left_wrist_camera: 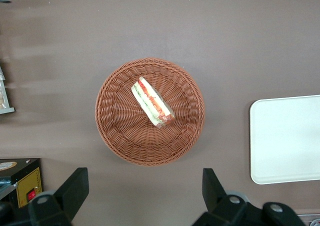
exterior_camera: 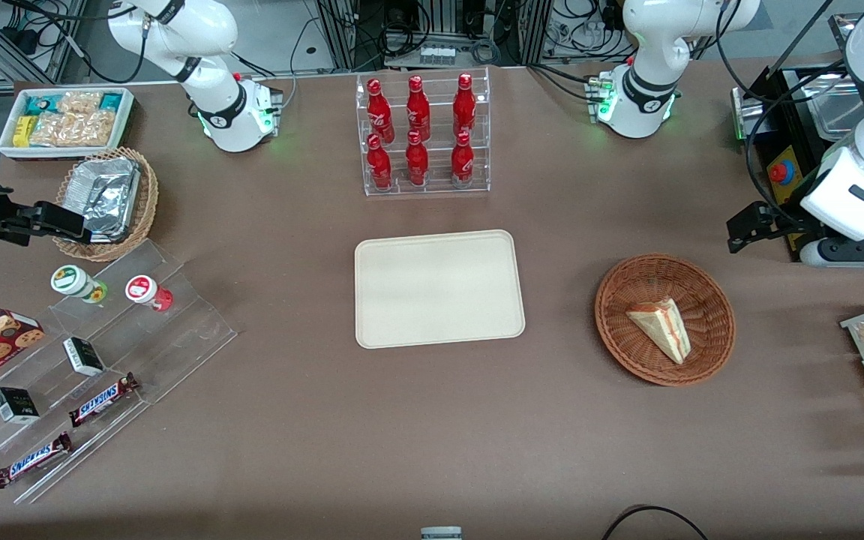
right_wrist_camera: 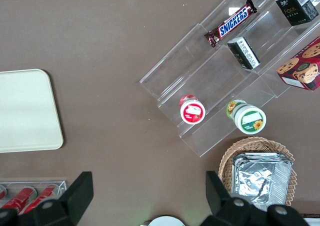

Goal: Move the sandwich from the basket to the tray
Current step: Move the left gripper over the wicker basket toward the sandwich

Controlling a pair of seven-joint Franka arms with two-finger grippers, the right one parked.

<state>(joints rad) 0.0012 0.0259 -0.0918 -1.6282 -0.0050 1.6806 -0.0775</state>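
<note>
The tool [left_wrist_camera: 142, 191] hung above the brown surface [exterior_camera: 432, 420] with its two dark fingers [left_wrist_camera: 75, 188] spread wide and nothing between them. Directly below it, just ahead of the fingertips, sat the reddish-brown wicker basket [left_wrist_camera: 115, 136], and the sandwich [left_wrist_camera: 152, 102] lay inside that basket, roughly at its middle, resting on its side with the red-orange and green filling along its cut edge showing. The tool touched neither the basket nor the sandwich.

In the front view the tool [exterior_camera: 739, 232] stood high, farther from the camera than the basket [exterior_camera: 627, 352], toward the working arm's end of the surface. The sandwich [exterior_camera: 661, 326] pointed its narrow tip toward the camera.

The cream tray [exterior_camera: 439, 289] lay flat, well apart from the tool, beside the basket toward the parked arm's end, with bare surface between the two. A clear rack of red bottles [exterior_camera: 421, 135] stood farther from the camera than the tray
</note>
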